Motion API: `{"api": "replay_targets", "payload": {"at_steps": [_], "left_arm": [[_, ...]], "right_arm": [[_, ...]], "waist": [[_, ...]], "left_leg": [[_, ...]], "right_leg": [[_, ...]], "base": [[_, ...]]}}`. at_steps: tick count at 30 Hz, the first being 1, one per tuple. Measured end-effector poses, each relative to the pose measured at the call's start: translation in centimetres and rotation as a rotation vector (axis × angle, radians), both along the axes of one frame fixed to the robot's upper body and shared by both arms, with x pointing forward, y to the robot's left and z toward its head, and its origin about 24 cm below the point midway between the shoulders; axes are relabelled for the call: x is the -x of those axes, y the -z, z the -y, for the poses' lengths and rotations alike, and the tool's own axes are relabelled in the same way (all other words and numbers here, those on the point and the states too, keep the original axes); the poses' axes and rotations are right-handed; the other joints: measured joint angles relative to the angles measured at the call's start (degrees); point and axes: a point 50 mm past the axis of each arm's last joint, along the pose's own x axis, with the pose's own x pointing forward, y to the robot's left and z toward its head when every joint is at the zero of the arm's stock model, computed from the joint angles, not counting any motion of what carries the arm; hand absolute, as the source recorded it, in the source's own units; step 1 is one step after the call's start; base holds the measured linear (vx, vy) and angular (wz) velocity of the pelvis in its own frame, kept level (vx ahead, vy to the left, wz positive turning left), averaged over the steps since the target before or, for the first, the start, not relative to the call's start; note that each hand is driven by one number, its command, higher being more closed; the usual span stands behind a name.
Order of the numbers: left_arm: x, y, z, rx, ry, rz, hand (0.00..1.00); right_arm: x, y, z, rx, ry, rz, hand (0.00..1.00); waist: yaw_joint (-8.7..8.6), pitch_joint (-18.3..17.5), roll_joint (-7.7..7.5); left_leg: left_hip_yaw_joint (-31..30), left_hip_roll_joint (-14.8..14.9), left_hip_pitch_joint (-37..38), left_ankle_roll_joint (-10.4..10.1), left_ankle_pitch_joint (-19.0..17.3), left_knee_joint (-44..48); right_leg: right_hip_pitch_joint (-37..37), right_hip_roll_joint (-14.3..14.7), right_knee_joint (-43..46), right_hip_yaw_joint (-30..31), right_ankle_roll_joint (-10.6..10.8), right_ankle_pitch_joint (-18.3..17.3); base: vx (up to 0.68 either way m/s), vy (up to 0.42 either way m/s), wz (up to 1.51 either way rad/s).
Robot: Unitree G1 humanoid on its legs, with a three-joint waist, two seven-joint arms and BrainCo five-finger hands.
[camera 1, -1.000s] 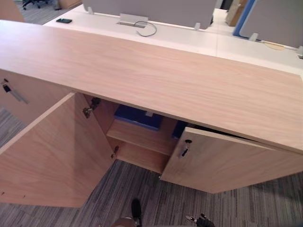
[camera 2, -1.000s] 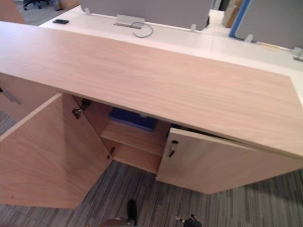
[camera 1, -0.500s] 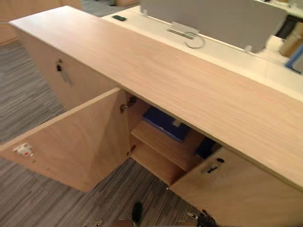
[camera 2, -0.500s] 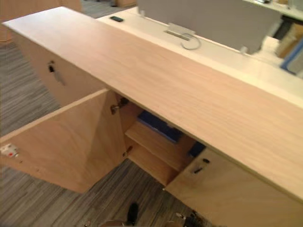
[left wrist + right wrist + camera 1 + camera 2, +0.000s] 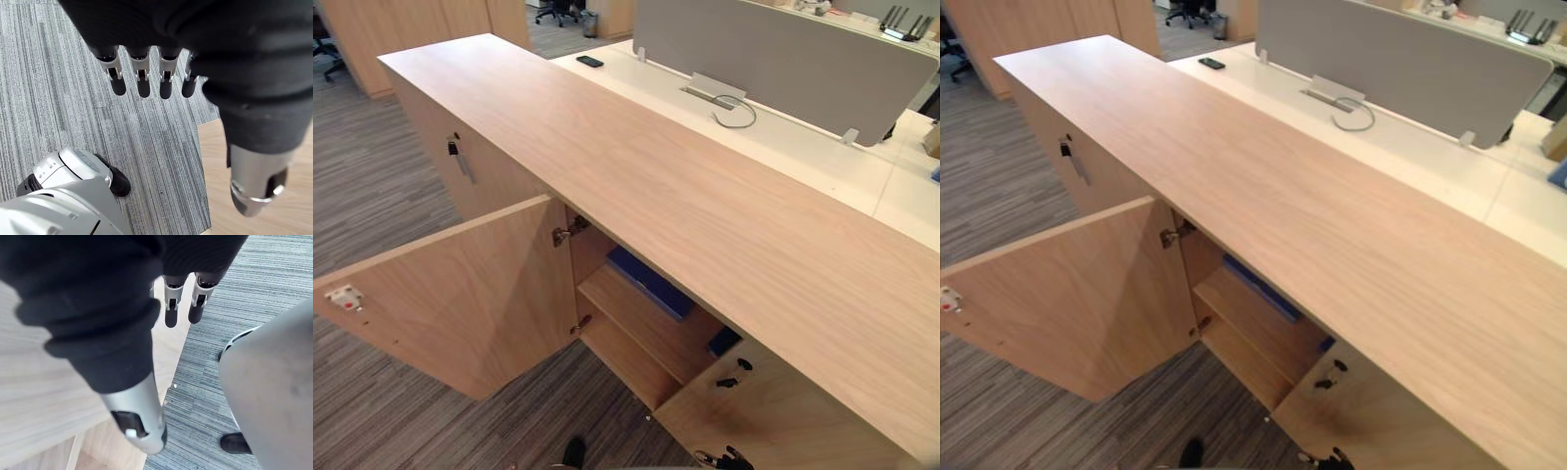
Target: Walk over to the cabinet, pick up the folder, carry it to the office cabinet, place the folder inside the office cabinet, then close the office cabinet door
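Partly hidden — folder [image 5: 651,282] under cabinet top [image 5: 656,186]

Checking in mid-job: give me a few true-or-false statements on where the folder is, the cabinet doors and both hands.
The blue folder lies on a shelf inside the cabinet. True.
The left hand grips the folder. False: it is open and empty, above the carpet.
The cabinet's left door is shut. False: it stands wide open.
The right hand is open and holds nothing. True.
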Motion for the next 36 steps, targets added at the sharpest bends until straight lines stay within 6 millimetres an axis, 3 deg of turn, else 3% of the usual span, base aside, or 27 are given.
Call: {"api": "replay_targets", "payload": {"at_steps": [8,9,10,11,12,13,14,18,20,25,31,36], "left_arm": [[-1.5,-0.3,-0.2,-0.010,0.048,0.039,0.00],[-1.9,-0.4,-0.1,-0.013,0.046,0.055,0.00],[-2.4,-0.6,-0.2,-0.017,0.046,0.077,0.00],[-2.7,-0.7,-0.3,-0.019,0.041,0.093,0.00],[-2.3,-0.6,-0.1,-0.011,0.005,0.100,0.00],[-1.9,-0.5,0.3,-0.003,-0.007,0.092,0.00],[-1.3,-0.4,0.3,-0.001,-0.018,0.080,0.00],[-1.1,-0.4,0.0,-0.007,-0.009,0.070,0.00],[-0.9,-0.5,-0.2,-0.012,-0.014,0.064,0.00],[-1.1,-0.4,-0.3,-0.010,-0.003,0.061,0.00],[0.6,-0.2,-0.2,0.016,-0.004,0.021,0.00],[-1.0,-0.3,-0.5,0.090,-0.093,0.129,0.00]], "right_arm": [[-0.4,-0.2,0.2,0.014,-0.044,0.013,0.00],[-0.6,-0.2,0.3,0.019,-0.037,0.021,0.00],[-0.8,-0.3,0.2,0.016,-0.030,0.028,0.00],[-0.8,-0.3,0.4,0.020,-0.027,0.026,0.00],[-0.9,-0.3,0.7,0.026,-0.028,0.028,0.00],[-1.0,-0.4,0.8,0.030,-0.029,0.027,0.00],[-1.3,-0.4,0.7,0.026,-0.036,0.033,0.00],[-1.1,-0.3,0.7,0.025,-0.031,0.021,0.00],[-1.0,-0.3,0.9,0.023,-0.014,0.017,0.00],[-1.2,-0.2,0.7,0.003,0.012,0.015,0.00],[-0.8,0.0,0.6,-0.011,0.037,0.001,0.00],[-0.7,0.0,0.9,-0.016,0.031,0.001,0.00]], "waist": [[0.44,1.9,0.20],[-0.15,2.1,0.23],[-0.49,2.3,-1.01],[-0.23,3.1,-1.07],[-0.01,3.5,-0.37],[-0.04,3.4,0.35],[0.16,4.1,1.23],[-0.41,3.7,0.53],[-0.48,3.5,0.49],[-1.62,3.3,0.48],[-1.75,2.8,1.00],[-2.75,2.6,1.41]], "left_leg": [[-3.9,-2.7,-1.3,0.5,0.8,0.0],[-1.5,-3.1,-2.4,1.7,-0.2,0.8],[3.2,-3.3,-4.2,2.3,-1.9,3.7],[9.0,-2.9,-7.0,3.3,-3.8,11.3],[14.0,-1.0,-8.6,4.2,-6.6,20.2],[14.9,0.1,-8.5,3.2,-9.2,21.5],[14.2,-0.6,-8.3,2.8,-10.3,20.8],[15.5,-2.2,-8.3,3.0,-8.8,13.6],[16.4,-2.1,-8.9,2.7,-6.9,12.5],[14.0,-2.7,-8.7,3.1,-3.6,9.2],[15.8,-0.5,-1.6,2.0,-1.9,2.9],[18.4,0.7,0.6,1.6,-0.8,0.2]], "right_leg": [[1.7,-2.5,2.3,-6.9,-0.1,-2.0],[1.5,-3.4,2.7,-9.1,0.0,-2.4],[1.2,-5.4,2.9,-11.9,0.1,-2.4],[0.8,-6.9,4.0,-13.0,0.1,-2.4],[0.8,-7.9,5.5,-13.7,0.6,-2.7],[0.7,-8.0,6.3,-13.8,1.1,-3.1],[0.4,-8.3,7.1,-13.4,1.6,-3.7],[-0.2,-8.5,1.6,-13.5,-0.2,-1.2],[-0.5,-8.4,-0.5,-13.4,0.5,0.9],[-0.9,-7.5,-1.1,-13.4,0.5,1.1],[1.9,-5.5,-1.9,-10.0,-1.1,2.5],[1.9,-4.7,-2.9,-8.3,-0.5,3.0]], "base": [[-0.05,0.002,0.45],[-0.11,0.088,1.09],[-0.09,0.144,1.01],[-0.02,0.174,0.86],[0.05,0.163,0.44],[0.07,0.172,0.32],[0.03,0.166,0.19],[0.01,0.113,0.25],[0.01,0.039,-0.01],[0.05,-0.034,0.19],[0.04,-0.057,-0.19],[-0.01,-0.043,-0.32]]}}
